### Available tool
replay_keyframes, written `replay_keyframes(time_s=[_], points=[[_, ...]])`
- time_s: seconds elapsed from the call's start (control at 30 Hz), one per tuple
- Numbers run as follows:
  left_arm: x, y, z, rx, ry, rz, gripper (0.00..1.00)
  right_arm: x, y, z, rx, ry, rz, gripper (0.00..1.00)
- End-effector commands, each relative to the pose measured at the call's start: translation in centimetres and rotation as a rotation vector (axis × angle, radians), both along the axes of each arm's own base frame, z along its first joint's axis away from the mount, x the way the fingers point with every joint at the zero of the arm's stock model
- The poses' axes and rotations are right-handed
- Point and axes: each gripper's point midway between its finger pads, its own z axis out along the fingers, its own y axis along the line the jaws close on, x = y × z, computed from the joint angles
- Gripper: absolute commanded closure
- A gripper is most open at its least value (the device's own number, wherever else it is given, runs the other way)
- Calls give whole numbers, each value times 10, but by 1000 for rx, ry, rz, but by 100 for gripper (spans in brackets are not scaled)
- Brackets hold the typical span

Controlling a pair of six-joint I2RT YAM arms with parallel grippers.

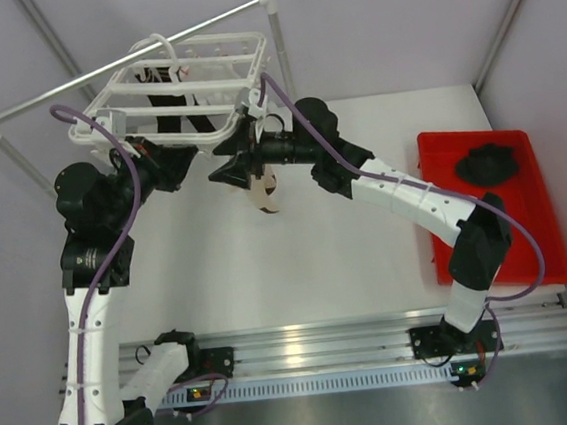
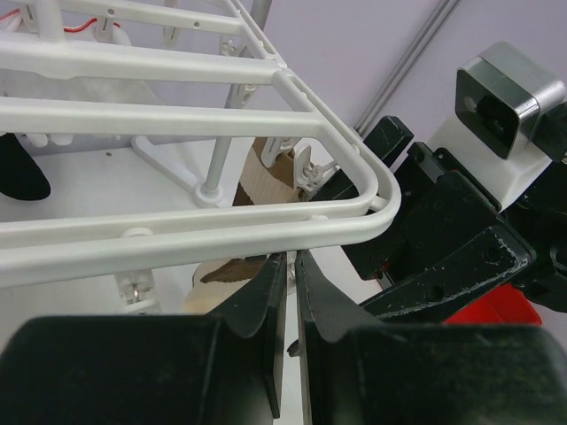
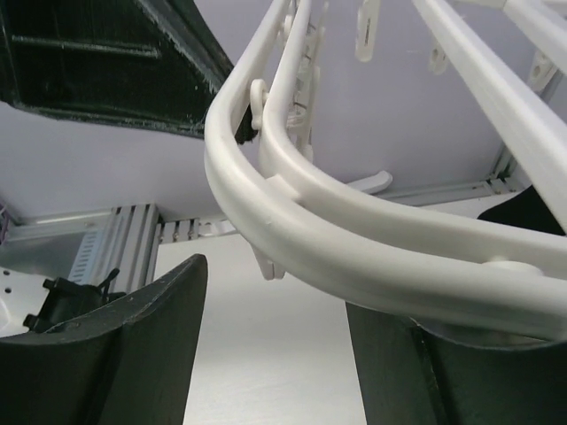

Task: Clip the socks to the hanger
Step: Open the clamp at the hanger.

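Left gripper [image 2: 291, 258] is pinching nearly shut under the near rim of the hanger [image 2: 177, 115]; whether it is grasping anything, I cannot tell. The cream sock [image 1: 265, 196] is dangling at the right corner, seemingly clipped. Right gripper [image 3: 275, 301] is just below that rim, jaws released; backing out likely risks snagging. A dark bundle [image 1: 490, 164] is lying in the red tray [image 1: 537, 238], right.

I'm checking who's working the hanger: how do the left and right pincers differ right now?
The left pincer is shut, tips just under the rim of the hanger; the right pincer is open, spread wide below that rim. The left reaches in from the left, the right from the right, beside the cream sock. Both are black.
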Motion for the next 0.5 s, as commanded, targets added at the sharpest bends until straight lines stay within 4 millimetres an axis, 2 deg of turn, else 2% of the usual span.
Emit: replay_keyframes(time_s=[0.0, 0.1, 0.2, 0.23, 0.33, 0.4, 0.47], points=[[-2, -3, 15, -17, -61, -20, 87, -9, 8, 57, 149, -97, 12, 38], [-4, -4, 15, -22, -54, -29, 86, -7, 9, 59, 160, -106, 11, 44], [-6, -6, 15, -33, -47, -40, 87, -7, 10, 59, 161, -109, 14, 54], [-6, -7, 14, -36, -43, -43, 87, -7, 10, 59, 160, -114, 16, 60], [-7, -8, 13, -39, -37, -51, 86, -7, 11, 57, 154, -118, 15, 66], [-7, -8, 13, -39, -34, -55, 86, -7, 10, 57, 151, -123, 14, 66], [-9, -9, 13, -38, -35, -63, 86, -10, 9, 59, 152, -133, 19, 60]])
